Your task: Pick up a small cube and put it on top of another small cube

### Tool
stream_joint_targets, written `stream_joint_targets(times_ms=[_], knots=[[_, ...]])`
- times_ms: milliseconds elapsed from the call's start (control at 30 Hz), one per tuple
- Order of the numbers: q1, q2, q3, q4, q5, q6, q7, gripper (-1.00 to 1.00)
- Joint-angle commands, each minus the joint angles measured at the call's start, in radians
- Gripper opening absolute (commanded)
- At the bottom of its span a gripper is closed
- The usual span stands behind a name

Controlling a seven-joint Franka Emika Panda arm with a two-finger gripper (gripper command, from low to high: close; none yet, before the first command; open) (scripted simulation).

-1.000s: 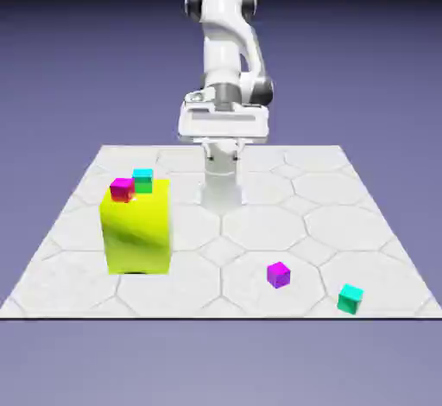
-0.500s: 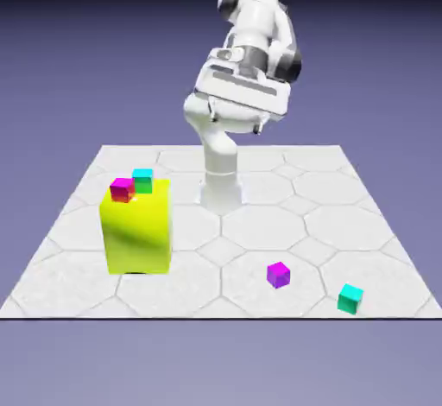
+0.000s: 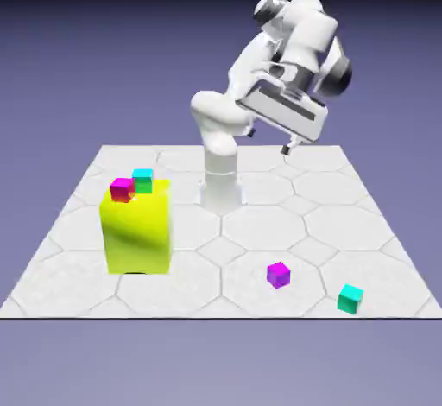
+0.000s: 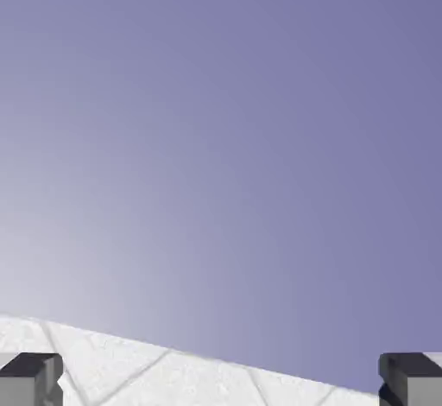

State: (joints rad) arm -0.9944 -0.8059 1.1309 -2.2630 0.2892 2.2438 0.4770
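One small cube (image 3: 277, 275), plain purple-violet, lies on the white tiled table (image 3: 259, 227) toward the front, right of the middle in the exterior view. My gripper (image 3: 268, 142) hangs high above the table's back part, tilted, well behind and above that cube. Its dark fingertips (image 3: 287, 149) stand wide apart with nothing between them. In the hand view the gripper (image 4: 220, 383) is open. The two grey fingertips (image 4: 30, 378) sit at the bottom corners, with only backdrop and a strip of table (image 4: 129, 365) beyond them. No cube shows there.
A big yellow block (image 3: 135, 227) stands at the exterior view's left, carrying a magenta cube (image 3: 122, 190) and a teal cube (image 3: 142, 180) on top. Another teal cube (image 3: 350, 298) lies near the front right edge. The robot's base (image 3: 221, 180) rises at the back middle.
The arm has swung toward the exterior view's right and the hand has rolled to a tilt. The jaws opened wider early on. No cube has moved.
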Motion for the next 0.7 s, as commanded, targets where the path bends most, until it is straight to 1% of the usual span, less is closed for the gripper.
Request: stream_joint_targets(times_ms=[0, 667], knots=[[-0.032, -0.008, 0.036, 0.018, 0.009, -0.025, -0.008, 0.00], [-0.677, -0.159, 0.761, 0.368, 0.195, -0.534, -0.178, 0.00]])
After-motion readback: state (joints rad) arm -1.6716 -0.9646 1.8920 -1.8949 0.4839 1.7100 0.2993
